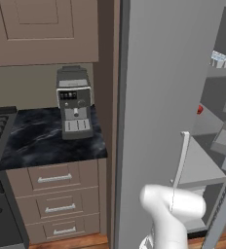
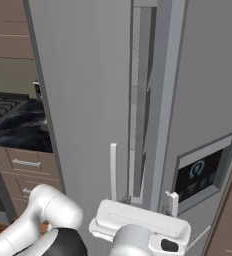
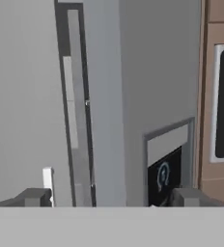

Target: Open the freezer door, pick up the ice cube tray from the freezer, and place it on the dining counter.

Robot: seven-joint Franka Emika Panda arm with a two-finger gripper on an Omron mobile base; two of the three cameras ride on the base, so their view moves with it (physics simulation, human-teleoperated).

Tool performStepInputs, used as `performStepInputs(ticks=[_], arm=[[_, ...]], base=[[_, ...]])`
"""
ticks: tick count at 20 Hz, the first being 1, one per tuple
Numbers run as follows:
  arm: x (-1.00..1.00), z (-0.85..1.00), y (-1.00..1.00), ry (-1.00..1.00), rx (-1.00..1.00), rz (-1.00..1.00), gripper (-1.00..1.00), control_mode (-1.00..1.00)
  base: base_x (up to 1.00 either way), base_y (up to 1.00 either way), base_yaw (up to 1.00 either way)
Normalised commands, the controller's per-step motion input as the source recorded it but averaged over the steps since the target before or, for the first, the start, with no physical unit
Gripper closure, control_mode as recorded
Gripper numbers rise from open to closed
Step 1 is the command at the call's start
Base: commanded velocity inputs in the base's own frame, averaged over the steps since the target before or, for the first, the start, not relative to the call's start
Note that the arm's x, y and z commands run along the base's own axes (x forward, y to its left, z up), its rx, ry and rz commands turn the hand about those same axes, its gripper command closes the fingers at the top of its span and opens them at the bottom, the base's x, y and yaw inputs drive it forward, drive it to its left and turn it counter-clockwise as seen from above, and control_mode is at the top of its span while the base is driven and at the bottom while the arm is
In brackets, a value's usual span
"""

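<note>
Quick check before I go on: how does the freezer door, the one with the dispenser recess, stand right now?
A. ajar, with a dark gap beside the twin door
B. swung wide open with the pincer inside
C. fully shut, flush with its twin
A: in the right base view the freezer door with its dispenser recess stands out from the plain twin door, a dark gap between them; the pincer is open in front of it.

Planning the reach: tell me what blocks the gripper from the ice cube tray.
The freezer door, partly open, stands in front of the open gripper; the ice cube tray sits on a high shelf behind it.
</note>
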Motion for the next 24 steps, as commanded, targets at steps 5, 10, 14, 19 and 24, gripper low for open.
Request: performStepInputs(ticks=[5,10,14,19,24], arm=[[-0.23,0.55,0.47,0.05,0.00,-0.07,-1.00,-1.00],[-0.15,0.46,0.59,0.02,-0.02,-0.08,-1.00,-1.00],[-0.12,0.48,0.64,0.03,-0.02,-0.10,-1.00,-1.00],[-0.09,0.46,0.61,0.03,-0.02,-0.11,-1.00,-1.00],[0.00,0.45,0.57,0.04,-0.01,-0.13,-1.00,-1.00]], base=[[0.00,0.00,0.00],[0.00,0.00,0.00],[0.00,0.00,0.00],[0.00,0.00,0.00],[0.00,0.00,0.00]])
